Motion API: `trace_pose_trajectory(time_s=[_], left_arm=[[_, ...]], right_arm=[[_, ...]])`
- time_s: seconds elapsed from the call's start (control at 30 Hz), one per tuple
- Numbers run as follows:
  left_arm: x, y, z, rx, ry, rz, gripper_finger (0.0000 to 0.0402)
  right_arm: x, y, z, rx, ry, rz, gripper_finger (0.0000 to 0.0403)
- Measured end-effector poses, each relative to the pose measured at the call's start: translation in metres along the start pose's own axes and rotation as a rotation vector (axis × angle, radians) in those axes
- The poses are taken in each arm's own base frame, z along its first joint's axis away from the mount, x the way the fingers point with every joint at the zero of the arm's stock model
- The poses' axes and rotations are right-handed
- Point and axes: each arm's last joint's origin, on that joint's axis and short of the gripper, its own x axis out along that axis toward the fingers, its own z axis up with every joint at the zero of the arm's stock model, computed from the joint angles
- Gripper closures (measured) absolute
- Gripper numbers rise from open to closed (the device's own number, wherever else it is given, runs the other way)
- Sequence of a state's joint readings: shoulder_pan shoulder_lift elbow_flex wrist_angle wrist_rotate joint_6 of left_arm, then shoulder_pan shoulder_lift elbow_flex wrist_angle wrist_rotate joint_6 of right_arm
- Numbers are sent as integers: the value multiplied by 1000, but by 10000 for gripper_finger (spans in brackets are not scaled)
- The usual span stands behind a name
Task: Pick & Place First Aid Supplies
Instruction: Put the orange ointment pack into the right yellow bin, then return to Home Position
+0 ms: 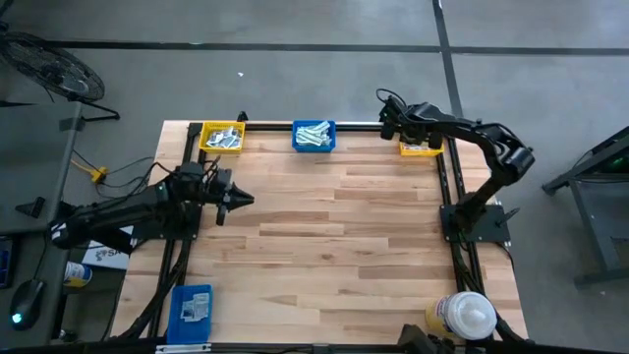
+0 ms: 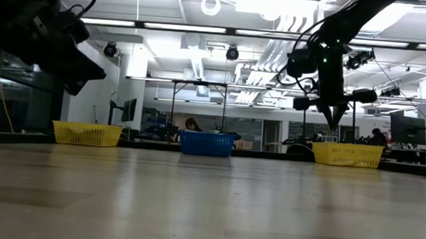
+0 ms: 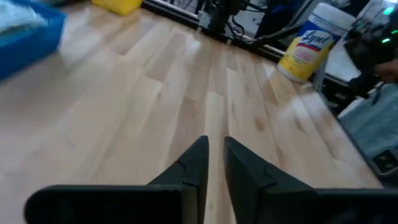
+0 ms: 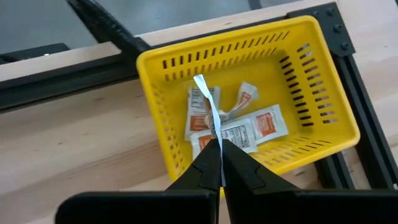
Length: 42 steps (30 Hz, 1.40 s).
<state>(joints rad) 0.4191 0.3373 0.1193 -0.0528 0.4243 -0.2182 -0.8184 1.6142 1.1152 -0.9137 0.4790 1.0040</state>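
Four slotted plastic bins sit on the pale wooden table (image 1: 334,226): a yellow bin (image 1: 222,137) at the far left corner, a blue bin (image 1: 314,136) at the far middle, a second yellow bin (image 4: 249,118) at the far right corner, and a second blue bin (image 1: 191,307) at the near left edge. One white-capped bottle (image 1: 464,315) stands at the near right corner.

The right gripper (image 4: 217,149) hangs over the far right yellow bin, its dark fingers pressed together on one narrow pale strip (image 4: 207,102). The strip is thin and flat, and its long axis runs out from the fingertips, free end pointing away from the wrist. Below it, on the bin's floor, lie about five flat white packets (image 4: 264,124) with orange marks, overlapping at varied angles.

The left gripper (image 3: 214,155) hovers above bare planks at the table's left side, jaws nearly together with a slim gap, holding nothing. Both other far bins and the near blue bin hold pale packets too small to count.
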Motion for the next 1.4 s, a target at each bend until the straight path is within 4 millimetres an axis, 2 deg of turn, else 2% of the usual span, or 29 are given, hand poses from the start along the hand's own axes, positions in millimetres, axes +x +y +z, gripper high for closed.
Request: trace_pose_trajectory(time_s=[0.13, 0.27, 0.4, 0.53, 0.77, 0.83, 0.93, 1.03, 1.1, 1.17, 1.23, 1.33, 1.4], left_arm=[[-2, 2, -13, -40, -19, -15, 373], [-7, -1, -10, -27, -105, -38, 395], [-11, -3, -7, -29, -156, -44, 398], [-15, -5, -5, -26, -190, -55, 399], [-18, -8, -3, -46, -229, -85, 400], [-19, -8, -3, -62, -232, -102, 400], [-19, -9, -2, -88, -237, -112, 400], [-19, -9, -2, -109, -237, -110, 400], [-19, -8, -2, -119, -245, -97, 400], [-19, -8, -2, -144, -252, -80, 400], [-19, -7, -2, -173, -261, -60, 400], [-19, -6, -1, -223, -280, -24, 401], [-19, -5, -1, -230, -288, -4, 401]], right_arm=[[5, -2, 4, 22, 8, -21, 403], [8, -6, 7, 40, 15, -31, 403], [10, -8, 10, 54, 51, -22, 396], [11, -9, 11, 43, 66, -17, 362], [9, -10, 11, 32, 74, 2, 275], [0, -8, 9, -35, 42, 33, 262], [-24, -6, -1, -233, -28, 91, 253], [-60, -7, -16, -479, -109, 215, 252], [-87, -12, -27, -578, -168, 340, 254], [-112, -17, -37, -602, -251, 477, 256], [-128, -25, -52, -588, -332, 646, 258], [-133, -40, -79, -539, -392, 943, 258], [-127, -49, -100, -508, -393, 1109, 257]])
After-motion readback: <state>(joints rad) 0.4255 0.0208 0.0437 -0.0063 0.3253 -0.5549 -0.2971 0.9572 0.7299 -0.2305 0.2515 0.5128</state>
